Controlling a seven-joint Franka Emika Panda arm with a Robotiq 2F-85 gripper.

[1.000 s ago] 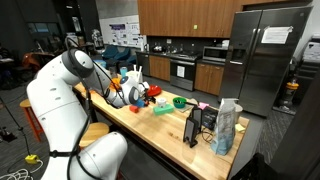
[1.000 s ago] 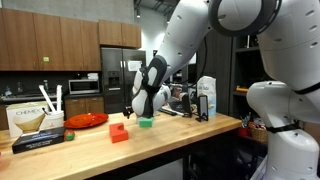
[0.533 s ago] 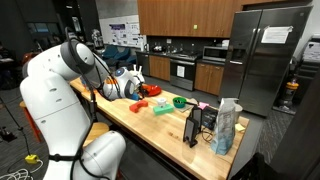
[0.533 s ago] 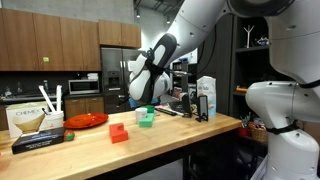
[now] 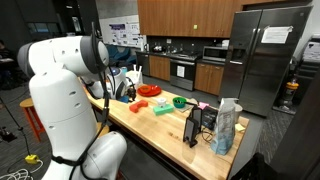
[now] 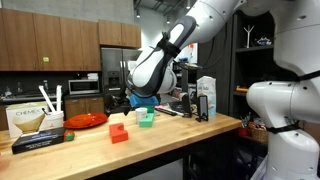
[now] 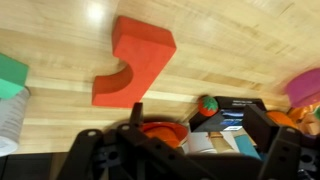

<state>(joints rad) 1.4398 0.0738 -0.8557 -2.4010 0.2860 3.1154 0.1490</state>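
My gripper (image 7: 198, 138) is open and empty, hanging above the wooden counter (image 7: 230, 45). In the wrist view a red notched block (image 7: 135, 58) lies on the wood ahead of the fingers. A green block (image 7: 10, 75) is at the left edge. Between the fingers I see an orange-red bowl (image 7: 165, 131), a black box (image 7: 238, 108) and a small strawberry-like toy (image 7: 207, 106). In both exterior views the gripper (image 6: 117, 100) (image 5: 122, 90) hovers above the red block (image 6: 119, 132) and near the green block (image 6: 146, 118).
A red bowl (image 6: 87, 120), a black box (image 6: 40, 140) and a white coffee-maker carton (image 6: 28, 118) stand at one end of the counter. A green bowl (image 5: 180, 101), a black stand (image 5: 193, 126) and a blue-white bag (image 5: 226, 127) stand at the other. Something pink (image 7: 305, 88) shows at the wrist view's right.
The arm has risen and swung away from the green block toward the red bowl end of the counter. The blocks have not moved.
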